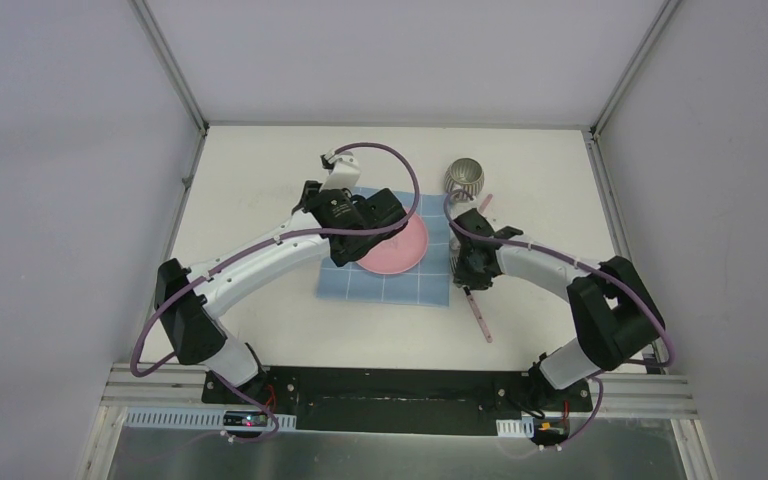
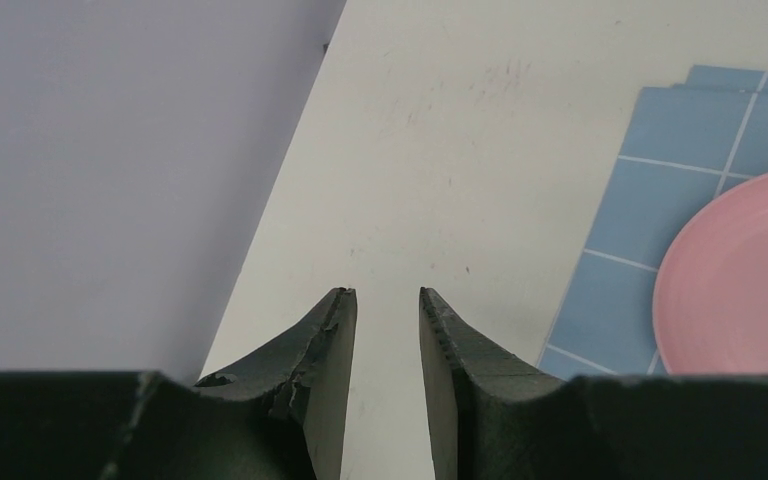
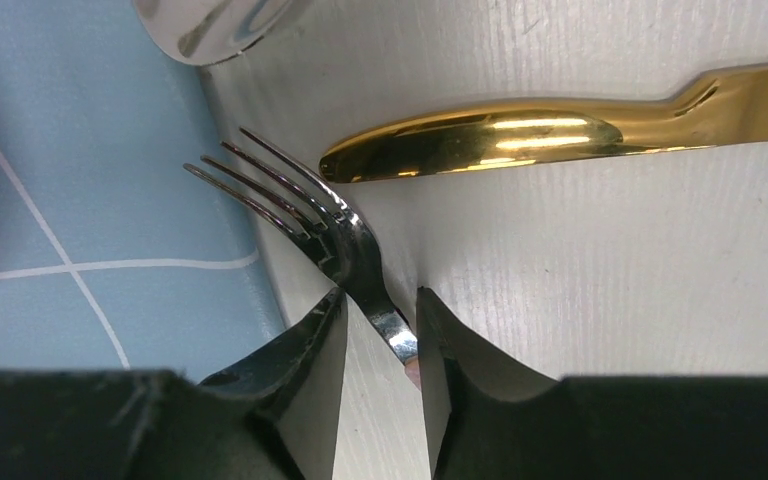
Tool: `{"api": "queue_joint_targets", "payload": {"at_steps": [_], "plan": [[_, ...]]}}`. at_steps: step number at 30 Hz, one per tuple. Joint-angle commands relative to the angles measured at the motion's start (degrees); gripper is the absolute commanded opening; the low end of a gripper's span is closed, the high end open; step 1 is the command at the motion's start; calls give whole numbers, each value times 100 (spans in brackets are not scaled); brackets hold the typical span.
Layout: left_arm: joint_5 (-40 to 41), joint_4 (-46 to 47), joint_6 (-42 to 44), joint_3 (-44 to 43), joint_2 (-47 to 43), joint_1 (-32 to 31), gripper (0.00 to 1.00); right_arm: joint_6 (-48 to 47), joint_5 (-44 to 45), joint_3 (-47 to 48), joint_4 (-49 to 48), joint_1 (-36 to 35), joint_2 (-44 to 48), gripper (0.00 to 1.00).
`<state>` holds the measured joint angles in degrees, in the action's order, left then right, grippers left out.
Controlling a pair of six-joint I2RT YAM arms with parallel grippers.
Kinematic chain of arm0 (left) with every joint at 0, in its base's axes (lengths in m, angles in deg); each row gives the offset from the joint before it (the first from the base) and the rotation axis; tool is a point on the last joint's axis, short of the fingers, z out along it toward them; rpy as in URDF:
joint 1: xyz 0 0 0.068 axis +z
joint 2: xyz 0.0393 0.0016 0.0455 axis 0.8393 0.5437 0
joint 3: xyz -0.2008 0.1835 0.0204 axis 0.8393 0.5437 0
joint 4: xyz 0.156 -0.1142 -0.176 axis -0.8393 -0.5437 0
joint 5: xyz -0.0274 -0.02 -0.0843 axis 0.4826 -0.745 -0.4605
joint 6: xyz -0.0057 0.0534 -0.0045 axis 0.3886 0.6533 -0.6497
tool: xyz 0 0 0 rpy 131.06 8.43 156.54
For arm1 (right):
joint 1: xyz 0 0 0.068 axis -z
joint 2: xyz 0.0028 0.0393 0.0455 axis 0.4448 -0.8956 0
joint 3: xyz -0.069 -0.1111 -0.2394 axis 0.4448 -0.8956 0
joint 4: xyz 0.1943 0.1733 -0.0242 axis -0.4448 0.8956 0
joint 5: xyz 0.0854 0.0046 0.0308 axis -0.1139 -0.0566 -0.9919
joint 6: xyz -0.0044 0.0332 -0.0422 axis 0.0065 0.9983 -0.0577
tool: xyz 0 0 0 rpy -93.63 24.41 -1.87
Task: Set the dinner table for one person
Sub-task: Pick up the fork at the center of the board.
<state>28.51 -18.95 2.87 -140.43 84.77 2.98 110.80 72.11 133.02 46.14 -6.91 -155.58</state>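
Observation:
The off-white dinner table (image 1: 260, 170) carries a light-blue grid cloth (image 1: 380, 285) with a pink plate (image 1: 400, 250) on it. My right gripper (image 3: 381, 292) (image 1: 470, 265) is low at the cloth's right edge. Its jaws are open and straddle the neck of a silver fork (image 3: 345, 235), which lies on the table with its pink handle (image 1: 479, 317) trailing towards me. A gold knife (image 3: 520, 130) lies just beyond the tines. My left gripper (image 2: 388, 292) (image 1: 352, 215) is open and empty above the cloth's left part, with the plate (image 2: 740, 280) on its right.
A ribbed metal cup (image 1: 465, 178) stands at the back, right of the cloth; a spoon's bowl shows in the right wrist view (image 3: 210, 25). A pink tip (image 1: 486, 203) pokes out beside the cup. Aluminium rails and grey walls bound the table.

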Motion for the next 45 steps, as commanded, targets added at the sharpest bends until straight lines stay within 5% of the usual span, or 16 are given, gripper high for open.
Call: {"api": "queue_joint_targets", "payload": {"at_steps": [1,13,30,31,45], "plan": [[-9,38,-44,-150,-49,-93,31,772,-1366,-1118,-1229,-454,-822,32],[-27,39,-86,-201,58,-241,31,772,-1366,-1548,-1425,-1288,-708,32],[43,29,-131,-118,-25,-274,31,772,-1366,-602,-905,-1335,-857,32],[43,30,-124,-121,-12,-278,31,868,-1058,-577,-873,-1335,-829,2],[96,30,-131,-104,-44,-279,31,916,-271,-232,-132,-1335,98,0]]}}
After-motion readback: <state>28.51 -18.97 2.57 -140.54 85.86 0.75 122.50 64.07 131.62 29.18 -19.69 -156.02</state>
